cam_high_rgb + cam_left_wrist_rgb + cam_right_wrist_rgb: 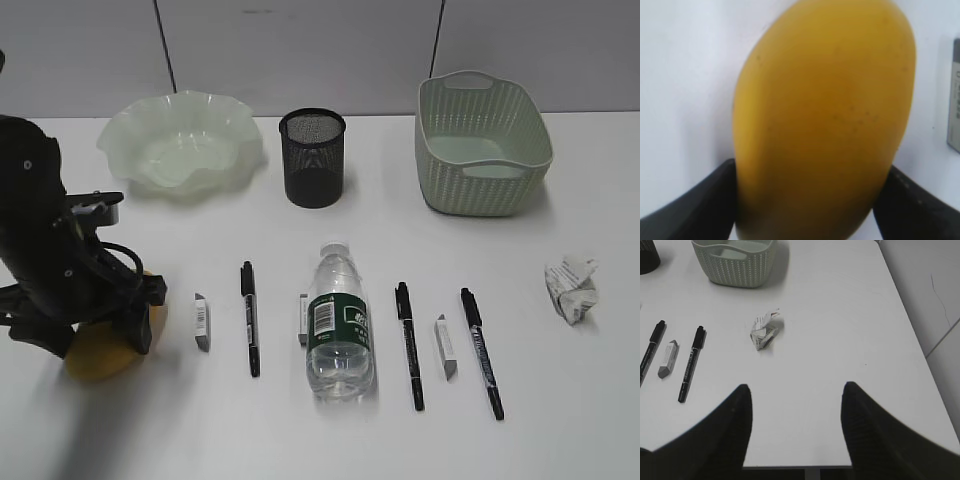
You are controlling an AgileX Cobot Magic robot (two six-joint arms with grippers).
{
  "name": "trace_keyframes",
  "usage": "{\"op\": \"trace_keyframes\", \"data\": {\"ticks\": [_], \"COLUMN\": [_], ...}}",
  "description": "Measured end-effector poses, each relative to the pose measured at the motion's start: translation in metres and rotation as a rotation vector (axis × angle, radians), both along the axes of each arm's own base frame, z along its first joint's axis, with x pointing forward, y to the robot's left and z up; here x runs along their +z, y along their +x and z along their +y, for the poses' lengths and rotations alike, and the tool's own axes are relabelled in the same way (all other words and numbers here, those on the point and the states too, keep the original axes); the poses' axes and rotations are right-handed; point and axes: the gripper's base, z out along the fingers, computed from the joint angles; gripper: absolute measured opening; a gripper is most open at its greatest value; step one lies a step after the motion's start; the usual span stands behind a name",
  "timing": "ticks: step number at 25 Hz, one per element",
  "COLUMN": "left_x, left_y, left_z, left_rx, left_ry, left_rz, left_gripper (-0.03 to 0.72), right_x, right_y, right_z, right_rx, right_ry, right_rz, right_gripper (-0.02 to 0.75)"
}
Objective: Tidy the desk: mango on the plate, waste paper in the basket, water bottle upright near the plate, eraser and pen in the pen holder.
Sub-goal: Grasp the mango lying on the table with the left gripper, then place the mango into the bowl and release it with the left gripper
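Mango (825,120) between left pincer's (807,200) spread fingers (695,205) on white desk (560,420); right pincer (796,395) spread.

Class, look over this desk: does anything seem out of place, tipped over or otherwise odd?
The water bottle lies on its side mid-desk instead of standing. A crumpled ball of waste paper sits loose on the desk, outside the basket. Pens and erasers lie scattered in a row, while the pen holder looks empty.

Matte black left arm (40,260), seemingly with dark, tapered fingers (720,435).
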Motion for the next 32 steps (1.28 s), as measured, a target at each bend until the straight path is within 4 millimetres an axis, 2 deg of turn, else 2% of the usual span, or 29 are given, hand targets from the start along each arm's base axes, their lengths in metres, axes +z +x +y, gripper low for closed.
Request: {"op": "trace_keyframes", "data": {"ticks": [5,8,11,16,19,22,26,29,32], "left_x": [0.000,0.009,0.037,0.109,0.144,0.163,0.161,0.142,0.118], "left_y": [0.000,-0.002,-0.001,0.020,0.048,0.083,0.134,0.170,0.198], "left_z": [0.000,0.001,0.001,-0.001,0.002,0.011,0.014,0.007,-0.002], "left_rx": [0.000,-0.001,-0.010,-0.037,-0.015,0.020,0.032,0.015,-0.010], "left_ry": [0.002,-0.002,-0.022,-0.074,-0.093,-0.092,-0.074,-0.066,-0.057], "left_rz": [0.004,-0.002,-0.077,-0.344,-0.498,-0.582,-0.628,-0.628,-0.594], "left_gripper": [0.586,0.586,0.586,0.586,0.585,0.585,0.585,0.585,0.585], "right_x": [0.000,0.000,0.000,0.000,0.000,0.000,0.000,0.000,0.000], "right_y": [0.000,0.000,0.000,0.000,0.000,0.000,0.000,0.000,0.000], "right_z": [0.000,0.000,0.000,0.000,0.000,0.000,0.000,0.000,0.000], "right_rx": [0.000,0.000,0.000,0.000,0.000,0.000,0.000,0.000,0.000], "right_ry": [0.000,-0.001,-0.001,-0.001,0.000,0.000,0.000,-0.001,-0.001], "right_rz": [0.000,0.000,0.000,0.000,0.000,0.000,0.000,0.000,0.000], "right_gripper": [0.456,0.456,0.456,0.456,0.456,0.456,0.456,0.456,0.456]}}
